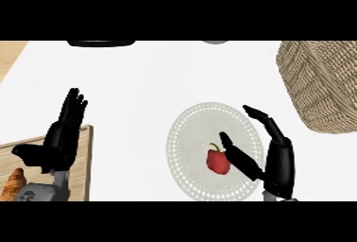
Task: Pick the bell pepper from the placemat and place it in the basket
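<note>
Bell pepper (218, 161), red, green stem, on placemat (202, 123), right hand (275, 156) spread beside it

Basket (320, 85) cut off at right edge; dark object (101, 43) clipped at top; croissant (12, 185) cropped at left

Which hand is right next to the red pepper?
The right hand, open beside the bell pepper on the round placemat. The left hand rests open far off, by the wooden board.
</note>
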`<state>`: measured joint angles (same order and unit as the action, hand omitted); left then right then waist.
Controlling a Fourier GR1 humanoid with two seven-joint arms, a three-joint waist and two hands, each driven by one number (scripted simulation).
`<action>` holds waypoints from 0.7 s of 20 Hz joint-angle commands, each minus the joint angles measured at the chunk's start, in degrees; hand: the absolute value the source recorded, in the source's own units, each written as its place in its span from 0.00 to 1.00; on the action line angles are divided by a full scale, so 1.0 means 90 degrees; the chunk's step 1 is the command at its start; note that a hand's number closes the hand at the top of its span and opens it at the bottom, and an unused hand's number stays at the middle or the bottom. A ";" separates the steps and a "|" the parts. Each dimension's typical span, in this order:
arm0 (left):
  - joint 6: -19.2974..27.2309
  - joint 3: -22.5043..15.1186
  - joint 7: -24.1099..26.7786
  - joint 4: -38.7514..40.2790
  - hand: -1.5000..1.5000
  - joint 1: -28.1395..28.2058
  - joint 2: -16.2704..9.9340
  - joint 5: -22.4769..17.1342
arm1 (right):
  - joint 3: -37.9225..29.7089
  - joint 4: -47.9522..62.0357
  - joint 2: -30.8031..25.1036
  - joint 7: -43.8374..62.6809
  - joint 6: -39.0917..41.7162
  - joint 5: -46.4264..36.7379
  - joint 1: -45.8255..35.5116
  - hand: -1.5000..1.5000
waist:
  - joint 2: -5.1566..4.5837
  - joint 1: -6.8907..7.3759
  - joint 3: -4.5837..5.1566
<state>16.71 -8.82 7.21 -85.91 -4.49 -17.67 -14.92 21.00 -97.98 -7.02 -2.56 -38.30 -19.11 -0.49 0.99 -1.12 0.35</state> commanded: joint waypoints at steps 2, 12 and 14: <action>0.0096 -0.0129 -0.0081 -0.0211 0.50 0.0062 0.0179 -0.0003 | 0.0334 0.0350 0.0749 0.0683 -0.2026 -0.1609 0.0520 0.00 | -0.0014 -0.0040 0.0019; 0.0212 -0.0012 -0.0140 -0.0519 0.50 0.0236 0.0061 0.0013 | -0.0380 0.0693 0.0777 0.2598 -0.1540 -0.3688 0.2550 0.00 | -0.0088 -0.0219 0.0103; 0.0171 0.0029 -0.0099 -0.0472 0.50 0.0176 0.0023 0.0013 | -0.0250 0.0545 0.0778 0.2990 -0.1135 -0.4024 0.2742 0.00 | -0.0148 -0.0167 0.0109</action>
<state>18.15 -8.91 6.21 -89.53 -2.75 -17.14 -14.92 18.13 -92.64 -0.22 18.47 -52.32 -49.44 19.39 0.19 -3.19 1.21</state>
